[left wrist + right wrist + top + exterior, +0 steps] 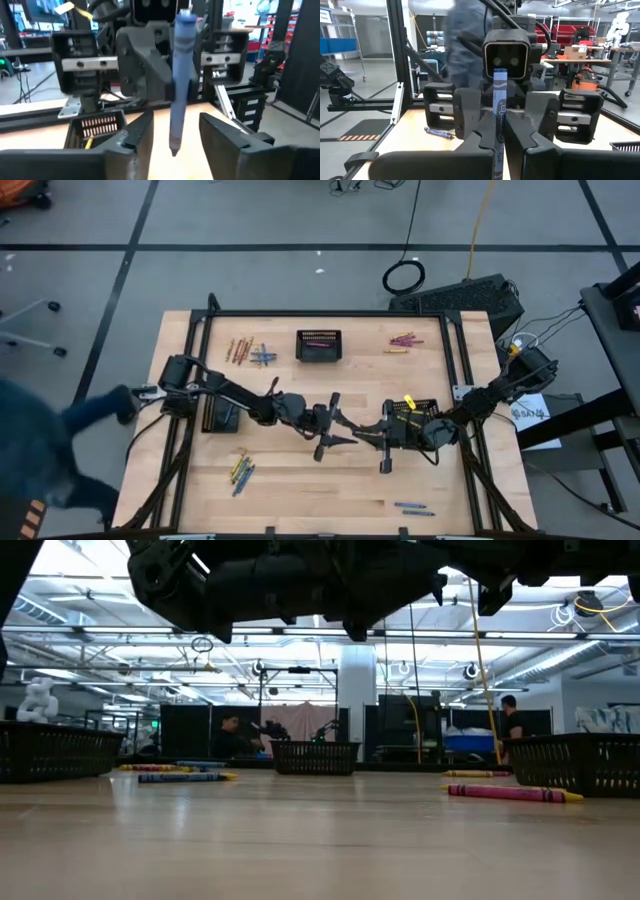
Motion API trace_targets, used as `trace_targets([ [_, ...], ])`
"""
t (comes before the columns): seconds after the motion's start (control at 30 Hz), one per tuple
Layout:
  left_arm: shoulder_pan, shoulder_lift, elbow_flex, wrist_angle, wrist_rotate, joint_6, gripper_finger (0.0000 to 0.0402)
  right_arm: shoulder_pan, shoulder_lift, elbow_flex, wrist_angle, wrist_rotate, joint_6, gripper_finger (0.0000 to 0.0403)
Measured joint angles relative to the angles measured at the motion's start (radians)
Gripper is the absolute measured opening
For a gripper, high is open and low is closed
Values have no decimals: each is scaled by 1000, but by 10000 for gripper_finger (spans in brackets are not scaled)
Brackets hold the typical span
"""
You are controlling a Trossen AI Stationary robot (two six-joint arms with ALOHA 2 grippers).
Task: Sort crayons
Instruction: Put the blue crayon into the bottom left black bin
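Wooden table [300, 480], mid-air handover near centre: right gripper [501, 145] clamps blue crayon [499, 115]; left gripper [175, 142] jaws apart around it; early release = drop.

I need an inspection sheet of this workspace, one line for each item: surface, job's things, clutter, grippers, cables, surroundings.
Surface: wooden table, bare between the groups.
Job's things: blue crayon upright between the two grippers; crayon groups at the far left, far right, near left and near right; three black baskets, far centre basket holding crayons.
Clutter: nothing seen.
Grippers: right gripper shut on the blue crayon above mid-table; left gripper faces it, fingers open around the crayon's other end.
Cables: coiled black cable and yellow cable on the floor.
Surroundings: a person's sleeve at the left edge; people in the room behind.
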Motion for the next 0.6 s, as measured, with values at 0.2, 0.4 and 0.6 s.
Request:
trace_targets([
  [0.2,-1,0,0,12,0,-1,90,0,0,0,0,0,-2,0],
  [0.4,-1,0,0,14,0,-2,41,0,0,0,0,-1,13,9],
  [0.6,-2,-2,0,-42,2,0,10,1,-5,0,-1,-3,9,41],
])
